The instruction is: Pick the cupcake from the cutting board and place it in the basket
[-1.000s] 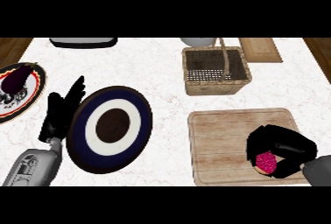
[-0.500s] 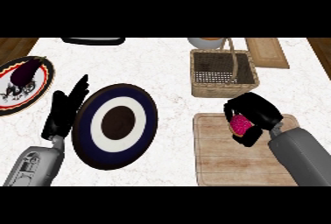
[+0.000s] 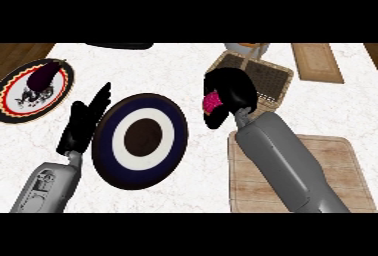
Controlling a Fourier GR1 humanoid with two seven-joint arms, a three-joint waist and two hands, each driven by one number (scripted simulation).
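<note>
My right hand (image 3: pixel 230 95) is curled round the cupcake (image 3: pixel 213 101), whose pink frosting shows between the fingers. The hand hangs over the counter at the near left edge of the wicker basket (image 3: pixel 269 80), partly covering that edge. The wooden cutting board (image 3: pixel 341 165) lies at the lower right, with my right forearm crossing it. My left hand (image 3: pixel 83 122) stays open, fingers straight, beside the left rim of the dark blue and white plate (image 3: pixel 140 141).
A red-rimmed plate (image 3: pixel 29 95) with a dark purple item sits at the far left. A second wooden board (image 3: pixel 316 61) lies at the back right. A pale pot or bowl (image 3: pixel 247 48) stands behind the basket, and a dark object (image 3: pixel 118 45) lies at the back edge.
My right hand has carried the cupcake up off the cutting board and leftward to the basket's near edge. The left hand has stayed beside the plate.
</note>
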